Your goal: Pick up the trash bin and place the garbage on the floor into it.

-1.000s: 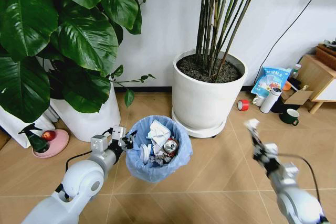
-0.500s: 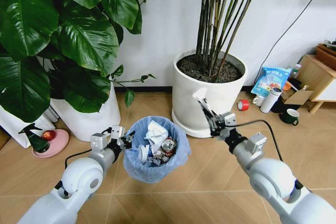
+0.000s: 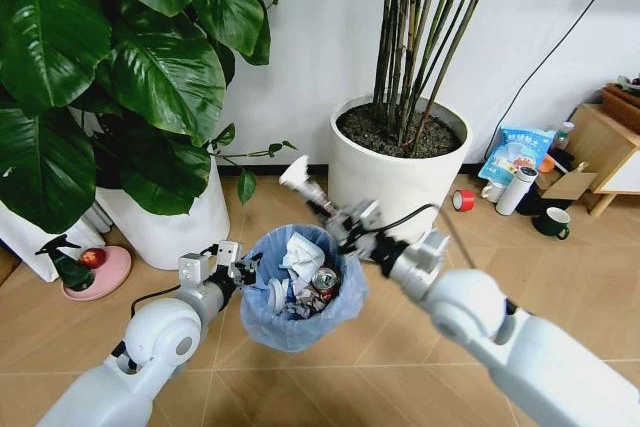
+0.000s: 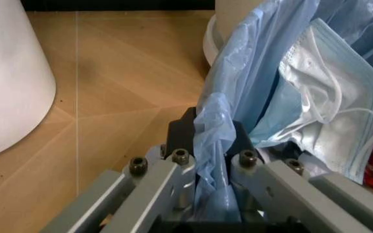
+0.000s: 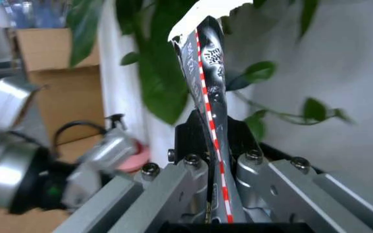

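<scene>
The trash bin point(image 3: 300, 292) with its light-blue bag stands low over the wooden floor point(image 3: 420, 327). My left gripper point(image 3: 242, 269) is shut on its near-left rim; in the left wrist view the fingers point(image 4: 173, 160) pinch the bag's folded edge point(image 4: 215, 126). Inside lie crumpled tissue point(image 3: 300, 250), a crushed red can point(image 3: 324, 279), a white lid point(image 3: 277, 293) and a pale-blue face mask point(image 4: 322, 111). My right gripper point(image 3: 335, 213) hangs just above the bin's far rim, shut on a flat wrapper point(image 3: 295, 175) with a red-white stripe point(image 5: 206, 73) that sticks up and away.
A big white pot point(image 3: 395, 182) with bamboo stands right behind the bin, and another white pot point(image 3: 165, 227) is at the left. A white bottle point(image 3: 518, 190), dark mug point(image 3: 552, 221) and red tape roll point(image 3: 463, 200) sit at the right. A pink dish point(image 3: 95, 272) lies far left.
My right arm has swung from the right side across to the left, carrying the wrapper to above the bin's far rim. The left gripper and bin have stayed put.
</scene>
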Available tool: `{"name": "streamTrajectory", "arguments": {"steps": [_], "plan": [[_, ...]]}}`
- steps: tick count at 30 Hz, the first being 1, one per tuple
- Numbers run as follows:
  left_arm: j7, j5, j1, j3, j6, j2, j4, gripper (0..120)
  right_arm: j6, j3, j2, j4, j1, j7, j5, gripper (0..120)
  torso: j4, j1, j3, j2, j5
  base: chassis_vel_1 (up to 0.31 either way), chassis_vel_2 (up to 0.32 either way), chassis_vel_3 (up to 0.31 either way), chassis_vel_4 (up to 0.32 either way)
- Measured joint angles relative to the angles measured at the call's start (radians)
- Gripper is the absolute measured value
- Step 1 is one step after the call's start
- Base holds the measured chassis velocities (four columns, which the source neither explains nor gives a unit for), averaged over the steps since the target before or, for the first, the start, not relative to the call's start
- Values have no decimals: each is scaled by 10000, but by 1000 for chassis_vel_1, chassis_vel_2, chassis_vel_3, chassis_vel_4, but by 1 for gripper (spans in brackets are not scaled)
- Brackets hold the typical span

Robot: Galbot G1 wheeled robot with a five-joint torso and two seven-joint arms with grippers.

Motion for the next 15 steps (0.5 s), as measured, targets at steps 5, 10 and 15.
{"name": "streamTrajectory", "arguments": {"steps": [5, 10, 15], "plan": [[-9, -28, -8, -54, 3, 17, -3, 1, -163, -499, 99, -277, 186, 94, -123, 4, 0, 0, 0, 1, 0, 0, 0, 0, 0], [-1, -30, -8, -90, 4, 21, -5, 1, -216, -580, 88, -503, 200, 139, -293, 22, -1, 0, -1, 1, 1, 0, 0, 0, 0], [22, -30, -46, -86, 3, 11, -4, 1, -226, -651, 111, -720, 254, 161, -340, 42, -1, 0, 0, 1, 2, 0, 0, 0, 0]]}}
